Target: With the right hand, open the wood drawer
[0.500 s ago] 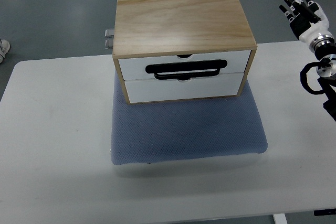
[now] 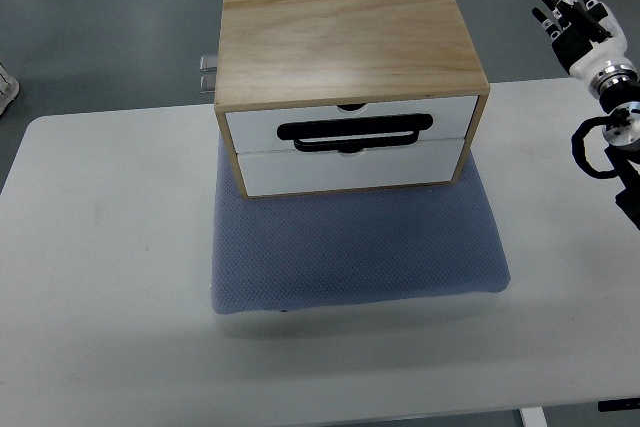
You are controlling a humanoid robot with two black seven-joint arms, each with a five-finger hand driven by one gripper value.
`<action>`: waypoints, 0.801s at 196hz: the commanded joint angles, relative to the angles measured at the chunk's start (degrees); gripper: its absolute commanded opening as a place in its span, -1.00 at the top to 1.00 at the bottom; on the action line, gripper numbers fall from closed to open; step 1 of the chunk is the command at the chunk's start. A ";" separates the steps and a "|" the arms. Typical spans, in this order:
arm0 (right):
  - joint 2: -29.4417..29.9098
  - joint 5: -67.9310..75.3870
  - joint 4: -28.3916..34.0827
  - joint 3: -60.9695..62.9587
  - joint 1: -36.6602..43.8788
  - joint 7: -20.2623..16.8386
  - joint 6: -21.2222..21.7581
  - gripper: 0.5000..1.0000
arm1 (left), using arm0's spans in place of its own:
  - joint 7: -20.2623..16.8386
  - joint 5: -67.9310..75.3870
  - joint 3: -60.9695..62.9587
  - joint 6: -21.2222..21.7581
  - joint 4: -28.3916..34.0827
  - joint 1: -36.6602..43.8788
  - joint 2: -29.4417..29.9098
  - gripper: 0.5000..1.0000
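The light wooden cabinet with two white drawer fronts [image 2: 350,82] stands at the far middle of the white table [image 2: 100,277], its front edge resting on a blue-grey textured mat [image 2: 355,247]. Both drawers appear fully closed, their fronts flush with the wooden frame. A black elongated loop handle [image 2: 355,132] lies across the seam between the upper and lower fronts; its long axis runs left to right, parallel to the table's near edge. The right hand [image 2: 578,17], black-fingered with a white palm shell, is raised at the upper right corner of the view, beyond the table's far right edge and well apart from the cabinet. Its fingers are extended and relaxed, and it holds nothing. The left hand does not appear. The governing relation: the handle lies to the left of the right hand and nearer the robot, on the face turned toward the robot. In judgement, the hand must travel leftward and toward the robot, then descend to the front face before the fingers can hook the handle and pull toward the robot's side.
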 commanded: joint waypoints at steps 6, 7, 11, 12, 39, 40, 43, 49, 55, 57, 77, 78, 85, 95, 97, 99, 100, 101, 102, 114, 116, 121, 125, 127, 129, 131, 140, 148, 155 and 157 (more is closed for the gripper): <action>-0.16 0.00 0.02 0.06 0.09 -0.09 0.00 -0.78 | 0.00 0.02 -0.05 -0.09 -0.47 0.00 0.00 -1.00; -0.16 0.00 0.02 0.06 0.09 -0.09 0.00 -0.78 | 0.00 0.02 -0.05 -0.09 -0.47 0.00 0.00 -1.00; -0.16 0.00 0.02 0.06 0.09 0.00 0.00 -0.78 | 0.00 0.02 -0.05 -0.09 -0.47 0.00 0.00 -1.00; -0.16 0.00 0.02 -0.02 0.09 0.00 0.00 -0.78 | 0.00 0.02 -0.05 -0.09 -0.47 0.00 0.00 -1.00; -0.08 0.00 0.02 -0.03 0.35 0.00 0.00 -0.78 | 0.00 0.02 -0.05 -0.09 -0.20 0.00 0.00 -1.00; -0.08 0.00 0.02 -0.03 0.35 0.00 0.00 -0.78 | 0.00 0.02 -0.05 -0.09 -0.20 0.00 0.00 -1.00; -0.08 0.00 0.02 -0.03 0.35 0.00 0.00 -0.78 | 0.00 0.02 -0.05 -0.09 -0.20 0.00 0.00 -1.00; -0.08 0.00 -0.07 -0.03 0.35 0.00 0.00 -0.78 | 0.00 0.02 -0.05 -0.09 -0.20 0.00 0.00 -1.00; -0.08 0.00 0.02 -0.03 0.35 0.00 -0.09 -0.78 | 0.00 0.02 -0.05 -0.09 -0.20 0.00 0.00 -1.00; -0.08 0.00 0.02 -0.03 0.35 0.00 0.00 -0.78 | 0.00 0.02 -0.05 -0.09 -0.20 0.00 0.00 -1.00; -0.16 0.00 -0.07 -0.03 0.35 0.00 0.00 -0.78 | 0.00 0.02 0.04 -0.09 -0.29 0.00 0.00 -1.00; -0.16 0.00 -0.07 -0.03 0.35 0.00 0.00 -0.78 | 0.00 0.02 0.04 -0.09 -0.29 0.00 0.00 -1.00; -0.16 0.00 -0.07 -0.03 0.44 -0.09 0.00 -0.78 | 0.00 0.02 0.04 -0.09 -0.29 0.00 0.00 -1.00; -0.16 -0.09 -0.07 -0.03 0.44 0.00 -0.09 -0.78 | 0.00 0.02 -0.05 -0.09 -0.29 0.00 0.00 -1.00; -0.16 -0.09 -0.07 -0.03 0.44 0.00 -0.09 -0.78 | 0.00 0.02 -0.05 -0.09 -0.20 0.00 0.00 -1.00; -0.16 -0.09 -0.07 -0.03 0.44 0.00 -0.09 -0.78 | 0.00 0.02 -0.05 -0.09 -0.20 0.00 0.00 -1.00; -0.16 -0.09 -0.07 -0.03 0.44 0.00 -0.09 -0.78 | 0.00 0.02 -0.05 -0.09 -0.20 0.00 0.00 -1.00; -0.16 -0.09 -0.07 -0.03 0.44 0.00 -0.09 -0.78 | 0.00 0.02 -0.05 -0.09 -0.20 0.00 0.00 -1.00; -0.16 -0.09 -0.07 -0.03 0.44 0.00 -0.09 -0.78 | 0.00 0.02 -0.05 -0.09 -0.20 0.00 0.00 -1.00; -0.16 0.00 -0.07 -0.03 0.79 0.00 -0.52 -0.78 | 0.00 0.02 -0.05 -0.09 -0.29 0.00 0.00 -1.00; -0.16 0.00 0.02 -0.03 0.79 0.00 -0.52 -0.78 | 0.00 0.02 0.04 -0.09 -0.29 0.00 0.00 -1.00; -0.16 -0.09 -0.07 -0.03 0.79 0.00 -0.52 -0.78 | 0.00 0.02 -0.05 -0.09 -0.29 0.00 0.00 -1.00; -0.16 -0.09 -0.07 -0.03 0.79 0.00 -0.61 -0.78 | 0.00 0.02 -0.05 -0.09 -0.29 0.00 0.00 -1.00; -0.16 -0.09 -0.07 -0.03 0.79 -0.09 -0.61 -0.78 | 0.00 0.02 -0.05 -0.09 -0.29 0.00 0.00 -1.00; -0.16 0.00 -0.07 -0.03 0.79 0.00 -0.61 -0.78 | 0.00 0.02 -0.05 -0.09 -0.29 0.00 0.00 -1.00; -0.16 -0.09 -0.07 -0.03 0.79 0.00 -0.61 -0.78 | 0.00 0.02 0.04 -0.09 -0.29 0.00 0.00 -1.00; -0.25 -0.09 -0.07 -0.03 0.79 -0.09 -0.61 -0.78 | 0.00 0.02 0.04 -0.09 -0.29 0.00 0.00 -1.00; -0.34 -0.09 0.02 -0.11 0.88 -0.09 -0.61 -0.78 | 0.00 0.02 -0.05 -0.09 -0.29 0.00 0.00 -1.00; -0.43 -0.09 0.02 -0.20 0.88 -0.09 -0.52 -0.78 | 0.00 0.02 0.04 -0.09 -0.29 0.00 0.00 -1.00; -0.60 0.00 0.02 -0.20 0.88 -0.09 -0.52 -0.78 | 0.00 0.02 -0.05 -0.09 -0.29 0.00 0.00 -1.00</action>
